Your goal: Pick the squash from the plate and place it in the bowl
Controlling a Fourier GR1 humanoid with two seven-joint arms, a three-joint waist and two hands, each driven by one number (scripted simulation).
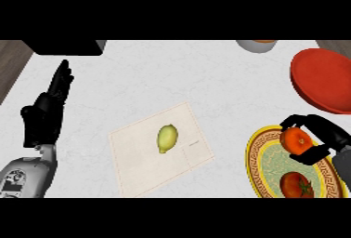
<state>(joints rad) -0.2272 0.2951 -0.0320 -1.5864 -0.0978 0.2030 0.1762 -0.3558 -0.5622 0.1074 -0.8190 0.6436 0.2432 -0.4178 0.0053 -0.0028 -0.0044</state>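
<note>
A round orange squash [295, 141] sits between the curled fingers and thumb of my right hand [330, 135], which is shut on it over the far part of the yellow-rimmed patterned plate [255, 155] at the lower right. Whether the squash still touches the plate is unclear. A red tomato [296, 184] lies on the plate nearer to me. The red bowl [322, 86] stands just beyond the plate at the right edge. My left hand [45, 116] rests open at the left, fingers pointing up.
A yellow-green lemon [167, 138] lies on a beige cloth placemat [137, 167] in the middle of the white counter. A black box [65, 47] is at the far left and a small grey bowl [256, 45] at the far edge.
</note>
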